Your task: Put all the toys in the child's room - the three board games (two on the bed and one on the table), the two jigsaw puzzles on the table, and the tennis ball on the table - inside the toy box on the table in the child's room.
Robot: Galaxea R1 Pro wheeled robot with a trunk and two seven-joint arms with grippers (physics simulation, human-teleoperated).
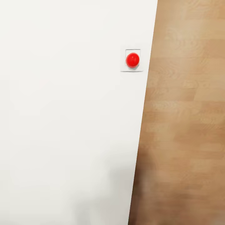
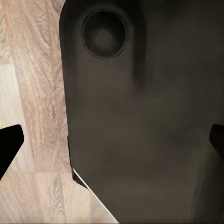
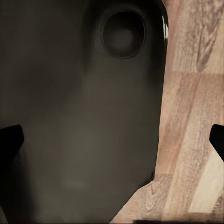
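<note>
1. A white wall (image 1: 68,118) faces my head camera, bearing a red dome (image 1: 132,60) on a white plate (image 1: 132,69), beside wood floor (image 1: 184,125).
2. My left end effector (image 2: 112,140) and right end effector (image 3: 112,137) are both spread apart, empty, over my dark base (image 2: 140,130).
3. I see no toys.

White wall (image 1: 62,125), red dome (image 1: 132,60), wood-plank floor (image 1: 187,125)

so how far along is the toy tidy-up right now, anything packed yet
Nothing here shows as done: the head view has a white wall, a red dome on its white plate, and wood-plank floor. Nothing is in hand: both wrist views show open fingertips over the robot's dark base. All six toys remain.
</note>
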